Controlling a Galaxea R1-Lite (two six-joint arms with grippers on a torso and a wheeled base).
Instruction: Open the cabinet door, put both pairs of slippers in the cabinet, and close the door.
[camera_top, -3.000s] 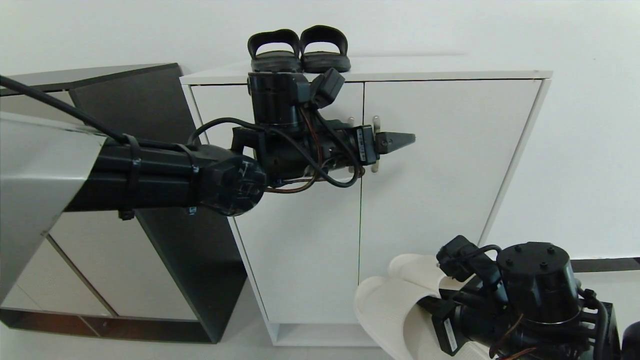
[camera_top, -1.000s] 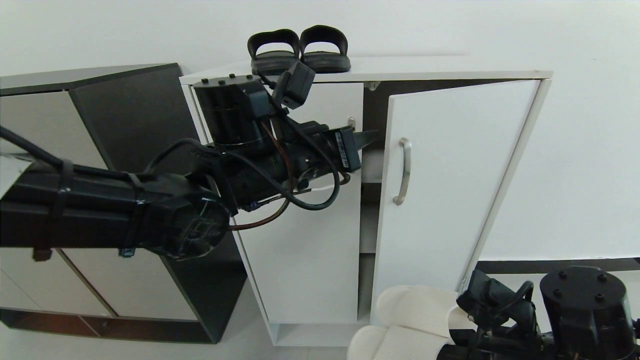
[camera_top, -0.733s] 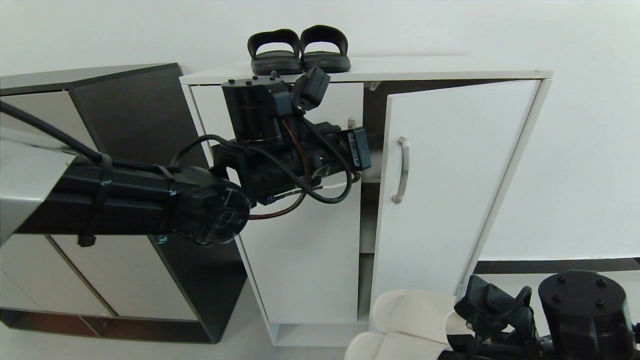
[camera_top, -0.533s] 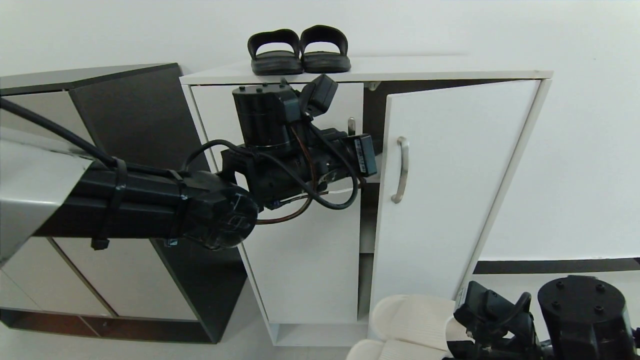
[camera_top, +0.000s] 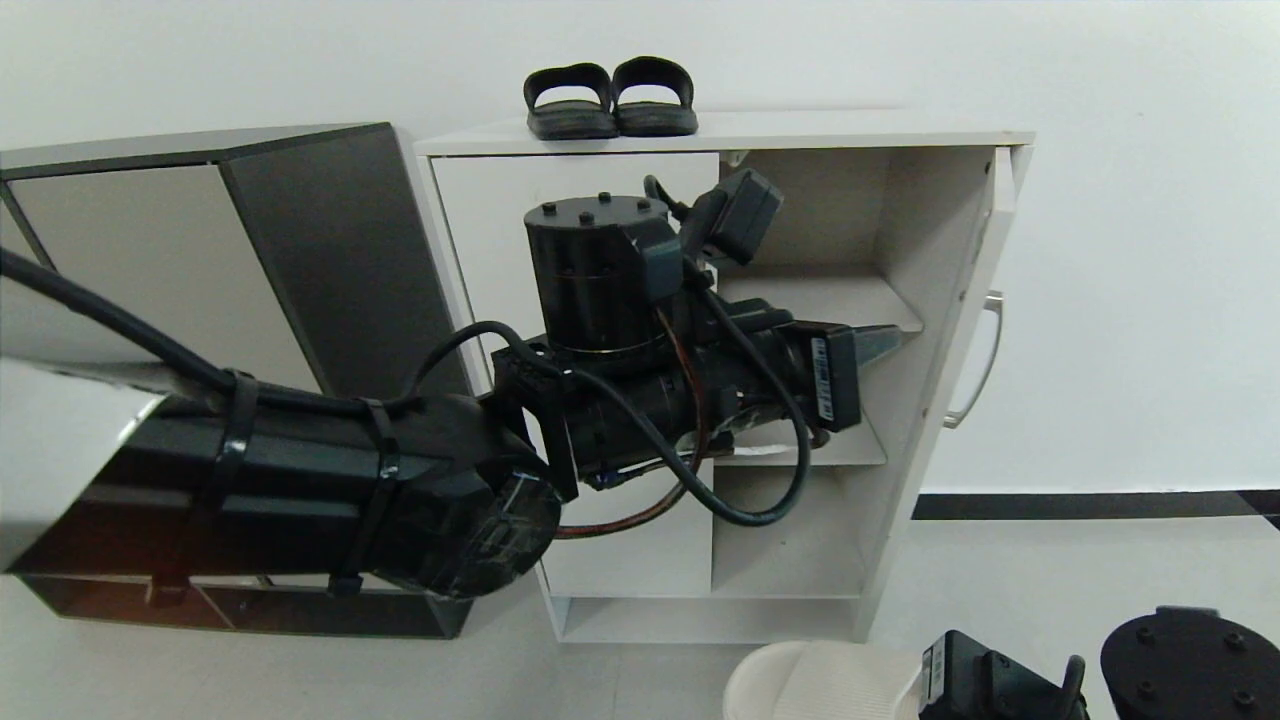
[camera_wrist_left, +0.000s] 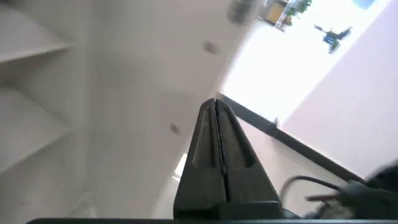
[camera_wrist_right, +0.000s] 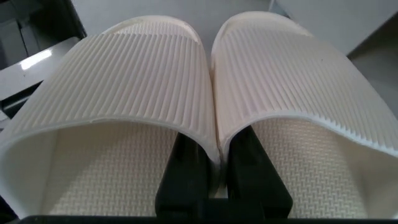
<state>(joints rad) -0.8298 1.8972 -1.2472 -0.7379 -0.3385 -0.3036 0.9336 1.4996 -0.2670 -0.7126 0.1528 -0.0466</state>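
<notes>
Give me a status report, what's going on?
Left tool shut, empty, at open cabinet. Right tool shut on white slippers. Black slippers on cabinet top. Left arm across the opening.

Left pincer (camera_wrist_left: 216, 111) closed, arm outstretched; right pincer (camera_wrist_right: 216, 149) low, clamped on white slippers (camera_wrist_right: 124, 81)

It looked like a home entryway, or a room set up as one. A white shoe cabinet (camera_top: 850, 128) with plain shelves stood against a bare white wall (camera_top: 1150, 250), with black slippers (camera_top: 612, 98) on top. A dark cabinet (camera_top: 330, 260) stood just beside it, and a black baseboard (camera_top: 1080, 505) ran above the pale floor (camera_top: 1000, 580).
</notes>
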